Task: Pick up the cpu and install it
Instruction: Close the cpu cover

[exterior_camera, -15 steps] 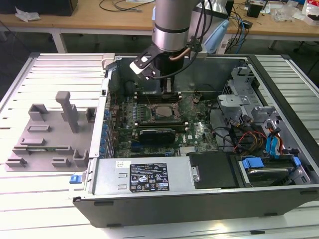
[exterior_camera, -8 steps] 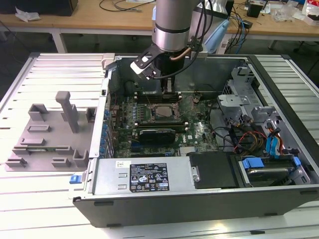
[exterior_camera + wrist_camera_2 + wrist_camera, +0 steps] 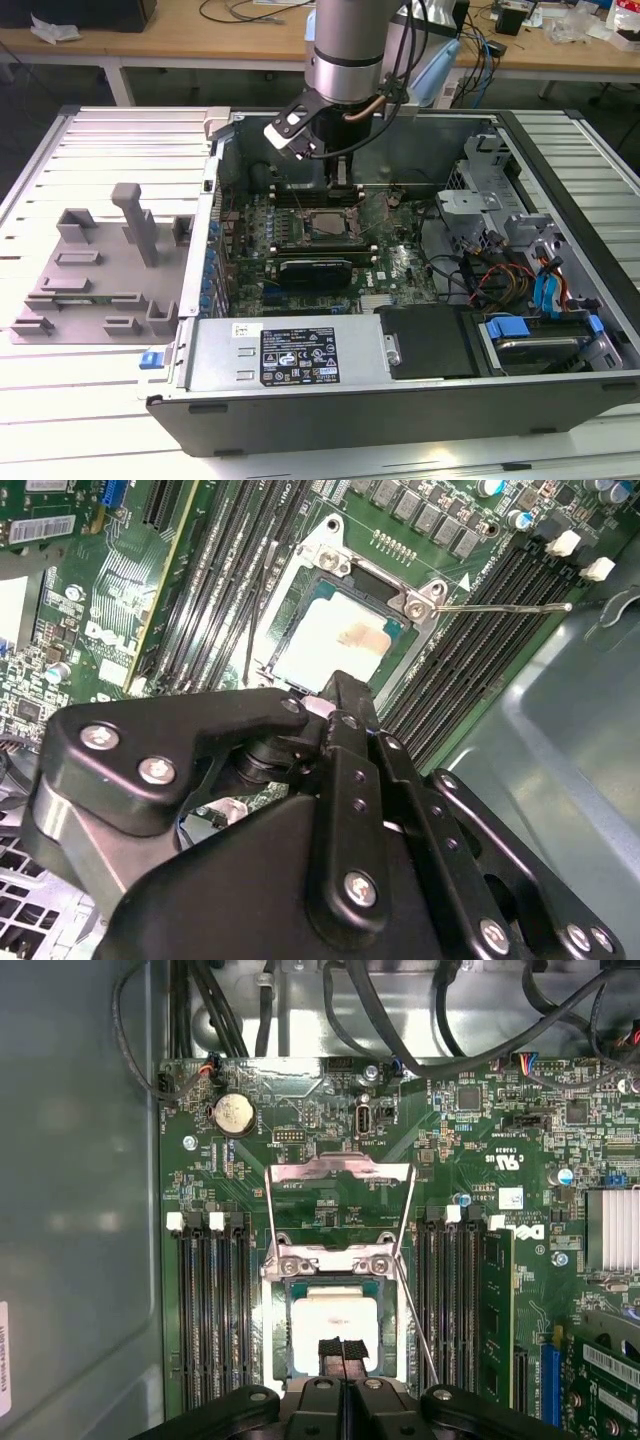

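cpu | apparently seated in socket | tool just above it

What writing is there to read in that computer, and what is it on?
Power supply label: several lines of print and signs, too small to read.
Motherboard: white lettering, too small to read with any certainty.
Case wall sticker: cut off at the picture's edge, unreadable.
cpu: no marking that I can read.

Silver-grey cylindrical arm, black cables, black hinged jaws with silver screws
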Robot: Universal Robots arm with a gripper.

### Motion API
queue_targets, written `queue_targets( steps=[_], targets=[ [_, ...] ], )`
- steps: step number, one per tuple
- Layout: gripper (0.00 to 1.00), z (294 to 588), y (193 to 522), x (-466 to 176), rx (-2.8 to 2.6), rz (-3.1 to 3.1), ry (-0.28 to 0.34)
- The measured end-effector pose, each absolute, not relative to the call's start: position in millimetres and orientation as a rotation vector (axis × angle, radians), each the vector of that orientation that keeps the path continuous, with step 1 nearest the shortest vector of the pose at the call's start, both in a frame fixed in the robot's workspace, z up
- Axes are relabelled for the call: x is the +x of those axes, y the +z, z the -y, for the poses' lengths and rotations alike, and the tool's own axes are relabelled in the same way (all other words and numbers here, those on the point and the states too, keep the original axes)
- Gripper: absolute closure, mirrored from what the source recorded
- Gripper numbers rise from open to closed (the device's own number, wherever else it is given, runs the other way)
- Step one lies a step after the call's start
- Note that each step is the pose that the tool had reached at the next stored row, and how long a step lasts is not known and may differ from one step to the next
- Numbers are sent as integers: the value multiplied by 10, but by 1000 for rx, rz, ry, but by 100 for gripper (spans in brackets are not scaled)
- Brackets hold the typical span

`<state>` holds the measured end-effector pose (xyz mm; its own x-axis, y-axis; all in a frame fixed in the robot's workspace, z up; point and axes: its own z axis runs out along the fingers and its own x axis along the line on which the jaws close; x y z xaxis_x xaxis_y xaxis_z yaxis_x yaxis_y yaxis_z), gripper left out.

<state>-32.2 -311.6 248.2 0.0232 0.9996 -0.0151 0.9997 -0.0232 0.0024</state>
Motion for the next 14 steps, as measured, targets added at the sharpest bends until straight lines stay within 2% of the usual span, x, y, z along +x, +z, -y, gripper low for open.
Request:
queue_targets(
  steps=[14],
  targets=[
    [89, 3114, 2692, -322, 2238, -2187, -14]
  ],
)
